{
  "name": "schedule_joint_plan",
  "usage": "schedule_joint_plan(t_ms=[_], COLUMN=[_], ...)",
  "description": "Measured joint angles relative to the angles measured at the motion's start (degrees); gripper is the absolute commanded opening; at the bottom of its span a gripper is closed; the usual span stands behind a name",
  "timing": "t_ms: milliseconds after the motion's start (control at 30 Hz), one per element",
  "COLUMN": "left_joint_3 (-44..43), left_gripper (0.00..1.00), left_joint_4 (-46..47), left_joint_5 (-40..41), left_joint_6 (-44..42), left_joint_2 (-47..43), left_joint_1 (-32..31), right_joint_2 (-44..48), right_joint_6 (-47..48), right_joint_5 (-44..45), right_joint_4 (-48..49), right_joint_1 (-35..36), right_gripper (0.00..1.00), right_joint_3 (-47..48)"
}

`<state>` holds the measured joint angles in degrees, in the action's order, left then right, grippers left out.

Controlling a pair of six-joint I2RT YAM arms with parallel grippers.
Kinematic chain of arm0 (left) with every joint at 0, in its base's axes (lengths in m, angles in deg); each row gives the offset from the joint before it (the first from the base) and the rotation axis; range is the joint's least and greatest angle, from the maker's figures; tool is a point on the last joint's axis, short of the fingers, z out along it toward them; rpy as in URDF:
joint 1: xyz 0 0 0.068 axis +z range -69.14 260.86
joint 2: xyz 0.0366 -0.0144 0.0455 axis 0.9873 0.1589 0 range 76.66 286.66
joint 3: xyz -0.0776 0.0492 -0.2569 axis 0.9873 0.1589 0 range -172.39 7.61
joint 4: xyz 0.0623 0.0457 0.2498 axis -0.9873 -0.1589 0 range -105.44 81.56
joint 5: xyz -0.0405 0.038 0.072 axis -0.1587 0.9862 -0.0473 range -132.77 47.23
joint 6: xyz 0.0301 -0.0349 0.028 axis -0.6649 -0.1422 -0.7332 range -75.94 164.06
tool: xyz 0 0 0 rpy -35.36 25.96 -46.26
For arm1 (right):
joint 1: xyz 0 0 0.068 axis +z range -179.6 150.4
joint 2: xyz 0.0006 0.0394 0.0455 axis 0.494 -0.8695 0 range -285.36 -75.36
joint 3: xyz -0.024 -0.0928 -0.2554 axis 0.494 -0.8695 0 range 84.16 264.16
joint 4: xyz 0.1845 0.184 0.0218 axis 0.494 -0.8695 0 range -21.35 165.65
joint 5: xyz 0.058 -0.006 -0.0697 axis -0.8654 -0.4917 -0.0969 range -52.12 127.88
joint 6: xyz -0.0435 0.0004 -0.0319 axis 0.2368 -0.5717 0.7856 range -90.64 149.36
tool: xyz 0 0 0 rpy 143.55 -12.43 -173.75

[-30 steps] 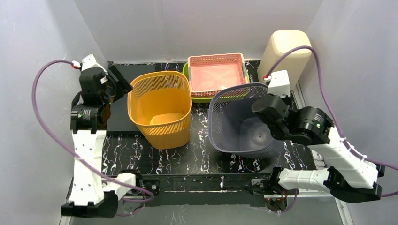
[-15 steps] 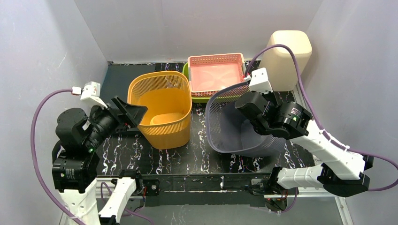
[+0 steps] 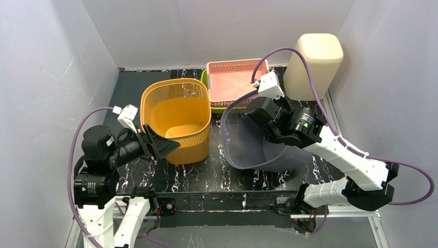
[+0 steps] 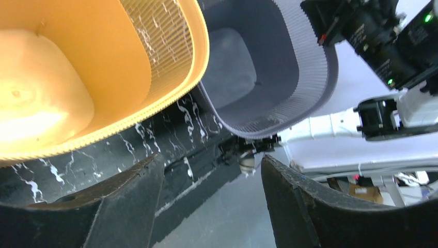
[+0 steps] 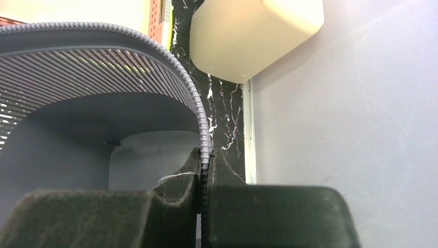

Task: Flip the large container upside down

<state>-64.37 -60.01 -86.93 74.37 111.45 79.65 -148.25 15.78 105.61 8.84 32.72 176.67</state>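
The grey basket [image 3: 248, 142] stands on the right half of the table [image 3: 206, 175], just beside the orange basket [image 3: 178, 121] and in front of the pink tray [image 3: 235, 82]. It is tilted a little. Its mouth faces mostly up and a little left toward the orange basket, and its bottom points down, so its long axis leans. The right claw [image 5: 205, 157] is closed on the far rim of the grey basket. The left claw [image 4: 212, 170] is open and holds nothing, near the orange basket's front wall.
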Motion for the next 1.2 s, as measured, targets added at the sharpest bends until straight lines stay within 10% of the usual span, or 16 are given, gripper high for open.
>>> schedule_joint_plan(t_ms=[367, 1200], left_joint_3=[9.01, 23.93], left_gripper=[0.66, 0.68], left_joint_4=[-4.17, 17.51], left_joint_5=[-5.51, 13.35], left_joint_6=[-5.22, -0.42], left_joint_2=[-4.37, 4.66], left_joint_1=[-0.02, -3.93], right_joint_2=[-0.92, -8.26], right_joint_6=[0.90, -1.16], right_joint_5=[-1.60, -0.20], right_joint_4=[2.23, -6.08], right_joint_1=[0.00, 0.02], right_gripper=[0.01, 0.01], right_joint_3=[0.44, 7.82])
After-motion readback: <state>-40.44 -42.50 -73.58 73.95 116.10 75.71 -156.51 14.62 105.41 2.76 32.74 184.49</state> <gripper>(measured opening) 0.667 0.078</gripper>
